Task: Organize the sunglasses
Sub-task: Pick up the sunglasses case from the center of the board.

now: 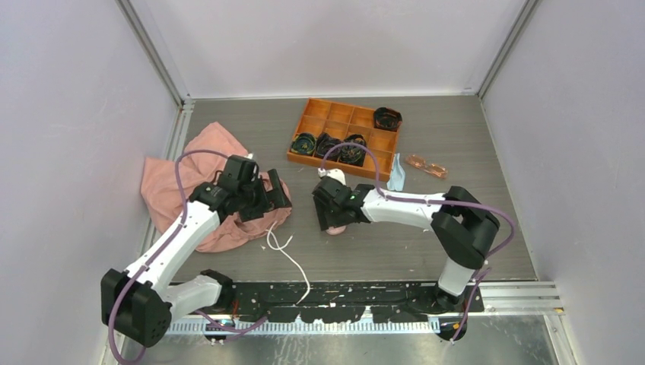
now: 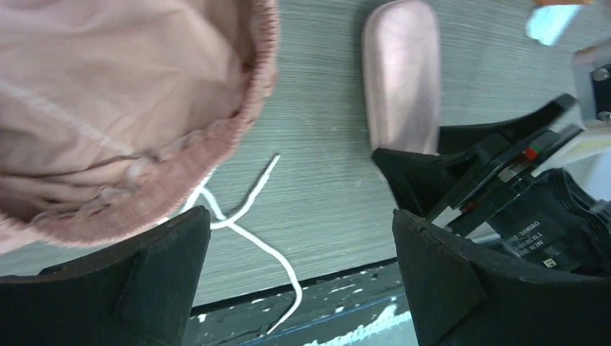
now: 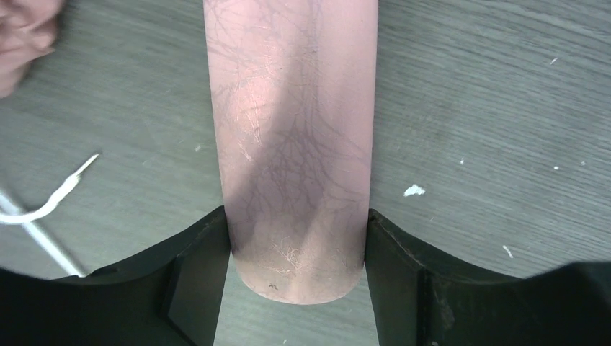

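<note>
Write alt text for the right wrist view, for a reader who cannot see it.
The right gripper clamps a scuffed pink oblong hard case by both sides with its black fingers, the case lying on the grey wood-grain table. A thin white cord curls at the left edge; pink fabric shows in the top left corner.

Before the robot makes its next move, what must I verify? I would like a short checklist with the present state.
1. Right gripper grips case on both sides: ok.
2. Left gripper open and empty: ok.
3. Sunglasses lying free, right of tray: ok.
4. Case open to receive them: not ok, it looks shut.
5. White cord apart from case: ok.
</note>
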`<state>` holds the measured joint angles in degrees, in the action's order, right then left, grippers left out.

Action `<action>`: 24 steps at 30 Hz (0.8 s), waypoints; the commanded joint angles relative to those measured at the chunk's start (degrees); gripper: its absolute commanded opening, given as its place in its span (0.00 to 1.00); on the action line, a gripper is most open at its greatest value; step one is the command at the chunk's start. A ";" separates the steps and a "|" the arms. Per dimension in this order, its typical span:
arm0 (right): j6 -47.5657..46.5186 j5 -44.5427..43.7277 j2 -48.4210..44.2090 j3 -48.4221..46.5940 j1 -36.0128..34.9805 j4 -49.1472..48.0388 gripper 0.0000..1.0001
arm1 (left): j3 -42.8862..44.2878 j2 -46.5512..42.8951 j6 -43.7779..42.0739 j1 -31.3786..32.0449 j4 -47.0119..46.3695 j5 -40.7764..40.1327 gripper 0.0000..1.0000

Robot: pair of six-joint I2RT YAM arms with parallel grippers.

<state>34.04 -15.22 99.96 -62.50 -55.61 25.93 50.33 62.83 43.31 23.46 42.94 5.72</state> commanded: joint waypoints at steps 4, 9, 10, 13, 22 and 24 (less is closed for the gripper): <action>3.72 18.34 -16.59 4.99 5.02 -8.80 0.31 | -0.95 -5.56 -1.71 -1.03 -9.08 12.11 1.00; 13.02 34.94 -25.84 11.76 15.41 -18.33 0.28 | -3.27 -11.40 -3.37 -1.23 -13.71 10.79 1.00; 14.64 37.18 -26.93 13.08 16.67 -20.12 0.28 | -4.22 -13.33 -2.81 -1.23 -15.28 10.01 1.00; 20.67 43.82 -29.00 16.35 19.22 -28.81 0.28 | -3.62 -14.45 -1.62 -2.85 -17.26 16.26 1.00; 38.86 51.48 -26.52 25.49 21.60 -55.83 0.29 | -12.26 -7.35 17.40 -4.64 -47.50 34.24 1.00; 40.07 51.50 -26.71 25.96 21.57 -57.08 0.29 | -13.83 -6.19 20.09 -4.68 -52.80 35.24 1.00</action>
<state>66.30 31.94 73.65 -36.97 -34.35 -16.69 38.54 55.46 54.78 19.09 7.68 33.45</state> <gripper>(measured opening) 0.679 0.996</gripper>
